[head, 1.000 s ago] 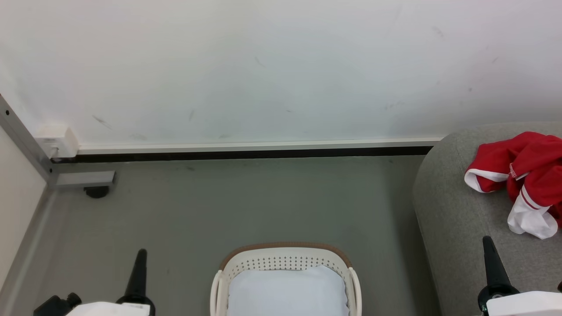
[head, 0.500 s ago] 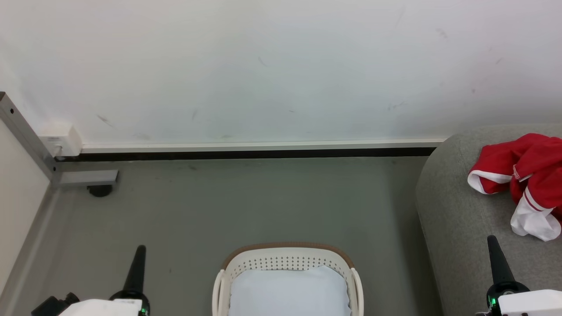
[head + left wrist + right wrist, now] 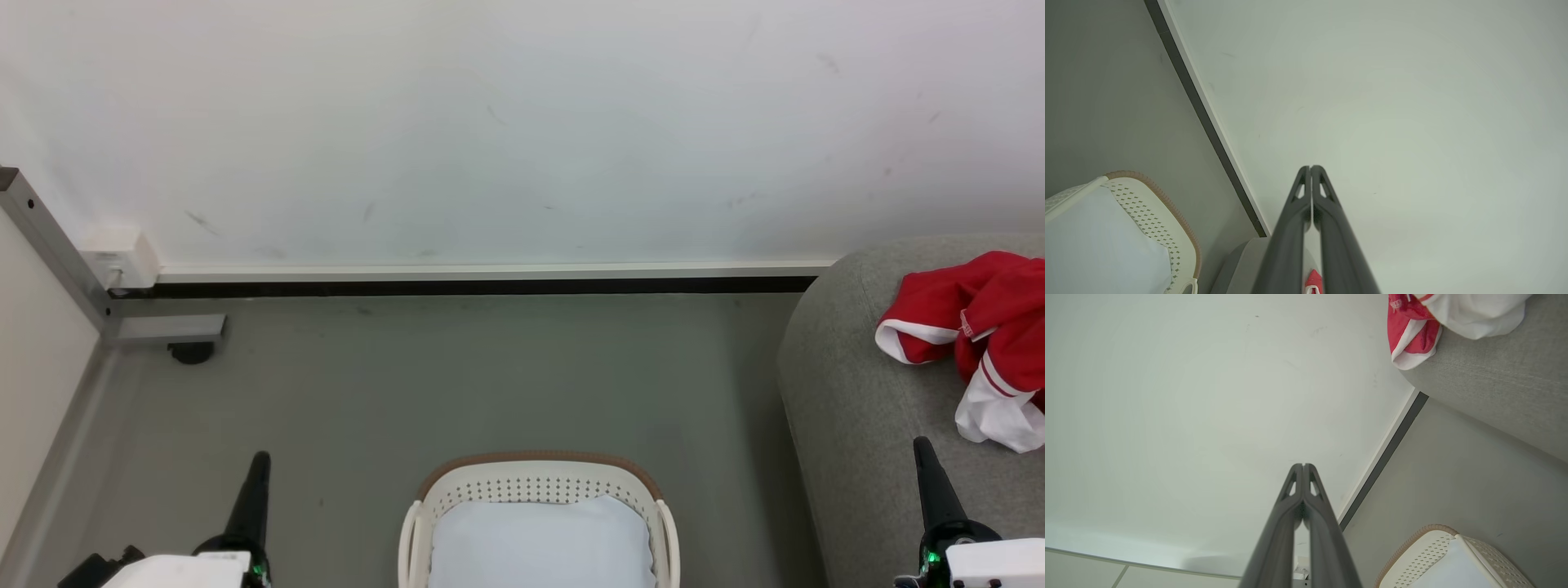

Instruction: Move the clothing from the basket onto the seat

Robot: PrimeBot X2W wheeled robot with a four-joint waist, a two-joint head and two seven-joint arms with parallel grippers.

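Indoor room set up as a domestic corner: grey upholstered sofa [image 3: 857,408], white perforated laundry basket [image 3: 531,487] on grey floor [image 3: 457,384], scuffed white wall [image 3: 490,122], aluminium frame post [image 3: 52,245].

Head camera looks down; wrist cameras face the wall [image 3: 1412,102], sharing the basket [image 3: 531,488].

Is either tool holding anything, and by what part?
Nothing is held: the left tool and right tool are shut empty; the red clothing lies on the sofa.

1 basket [image 3: 535,476], 1 pad [image 3: 539,543], 1 sofa [image 3: 857,392], 1 clothing heap [image 3: 939,306], 2 left fingers [image 3: 1290,228], 2 right fingers [image 3: 1282,522]
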